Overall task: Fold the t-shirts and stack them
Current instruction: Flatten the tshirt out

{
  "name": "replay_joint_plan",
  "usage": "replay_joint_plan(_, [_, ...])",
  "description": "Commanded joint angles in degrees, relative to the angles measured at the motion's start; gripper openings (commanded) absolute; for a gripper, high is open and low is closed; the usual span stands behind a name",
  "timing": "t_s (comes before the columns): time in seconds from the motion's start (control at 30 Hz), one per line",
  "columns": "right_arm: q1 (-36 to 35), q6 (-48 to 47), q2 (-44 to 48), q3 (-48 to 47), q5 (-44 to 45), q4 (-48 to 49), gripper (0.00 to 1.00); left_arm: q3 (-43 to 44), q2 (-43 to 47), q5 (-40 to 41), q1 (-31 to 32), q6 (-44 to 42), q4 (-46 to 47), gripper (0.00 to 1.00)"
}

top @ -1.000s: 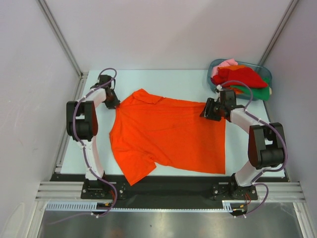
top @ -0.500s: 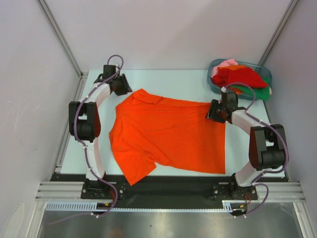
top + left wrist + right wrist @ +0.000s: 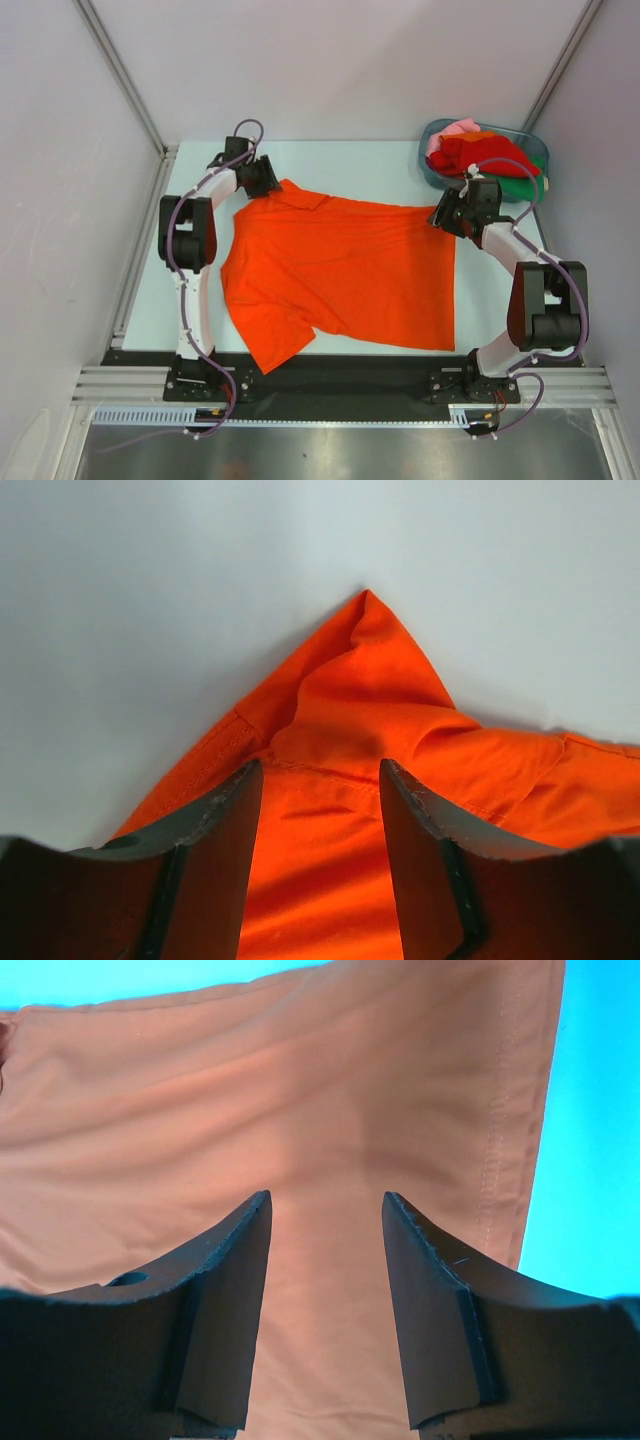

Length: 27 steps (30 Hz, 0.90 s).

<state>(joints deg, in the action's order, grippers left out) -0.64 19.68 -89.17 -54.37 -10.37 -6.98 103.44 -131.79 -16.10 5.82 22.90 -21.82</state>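
A bright orange t-shirt (image 3: 340,270) lies spread flat on the pale table, sleeves to the left and hem to the right. My left gripper (image 3: 268,186) is open and empty over the far sleeve; in the left wrist view (image 3: 320,770) its fingers straddle the orange cloth (image 3: 350,710) just short of the sleeve's tip. My right gripper (image 3: 443,215) is open and empty over the far right hem corner; in the right wrist view (image 3: 325,1200) the cloth (image 3: 300,1110) fills the space between the fingers, with the hem edge at right.
A bluish plastic tub (image 3: 537,142) at the back right holds a heap of shirts: red (image 3: 485,152), pink (image 3: 455,128) and green (image 3: 525,187). Grey walls enclose the table (image 3: 350,165) on the left, back and right.
My left gripper moved from the shirt's left edge away and to the right, onto the far sleeve. My right gripper moved a little right and farther, to the hem corner. The shirt has not moved.
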Motion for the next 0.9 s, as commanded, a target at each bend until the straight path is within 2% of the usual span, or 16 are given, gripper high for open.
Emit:
replay_joint_plan(0.0, [0.21, -0.17, 1.71, -1.09, -1.67, 2.32, 0.54, -0.24, 2.49, 1.50, -0.20, -0.30, 2.57, 0.56])
replay_joint_plan(0.17, [1.88, -0.17, 1.19, -0.39, -2.28, 2.85, 0.53, 1.14, 0.32, -0.94, -0.29, -2.85, 3.99, 0.64])
replay_joint_plan(0.3, [2.05, -0.26, 1.19, -0.39, -2.55, 3.03, 0.53, 6.15, -2.51, -3.49, -0.20, -2.42, 1.70, 0.64])
replay_joint_plan(0.67, [2.84, -0.70, 0.40, -0.47, -2.82, 3.12, 0.54, 7.92, -3.04, -0.09, -0.29, -2.50, 0.38, 0.65])
replay_joint_plan(0.77, [2.93, -0.52, 0.22, -0.30, -2.02, 3.12, 0.53, 5.99, -0.50, 2.99, -0.20, -3.47, 1.08, 0.65])
replay_joint_plan(0.87, [3.10, -0.43, 0.22, -0.30, -1.58, 3.38, 0.53, 5.19, -0.48, 1.87, -0.20, -4.00, 1.61, 0.66])
